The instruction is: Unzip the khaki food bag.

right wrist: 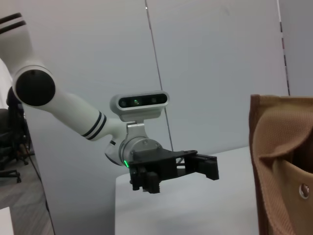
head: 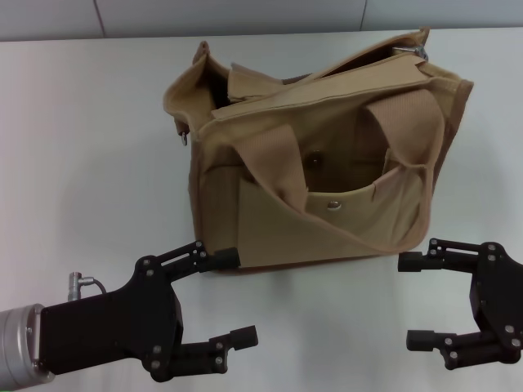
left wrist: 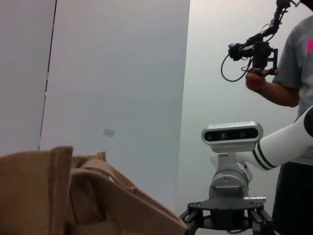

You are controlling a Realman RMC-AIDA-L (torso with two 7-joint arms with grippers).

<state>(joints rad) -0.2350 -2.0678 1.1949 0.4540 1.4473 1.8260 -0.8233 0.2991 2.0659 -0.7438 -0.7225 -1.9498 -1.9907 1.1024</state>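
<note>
The khaki food bag [head: 327, 163] stands on the white table [head: 82, 163], with one webbing handle drooping over its front pockets and metal snaps [head: 333, 204]. A metal zipper pull [head: 417, 51] shows at the top's far right end, and the top gapes at the left end. My left gripper [head: 239, 298] is open, low on the table just in front of the bag's lower left corner, its upper finger close to the base. My right gripper [head: 410, 300] is open just off the bag's lower right corner. The bag also shows in the left wrist view [left wrist: 73, 196] and the right wrist view [right wrist: 283, 161].
A grey wall [head: 245, 12] runs behind the table. In the left wrist view a person [left wrist: 293, 73] holds a camera rig beyond my right arm [left wrist: 283, 144]. My left arm [right wrist: 73, 112] shows in the right wrist view.
</note>
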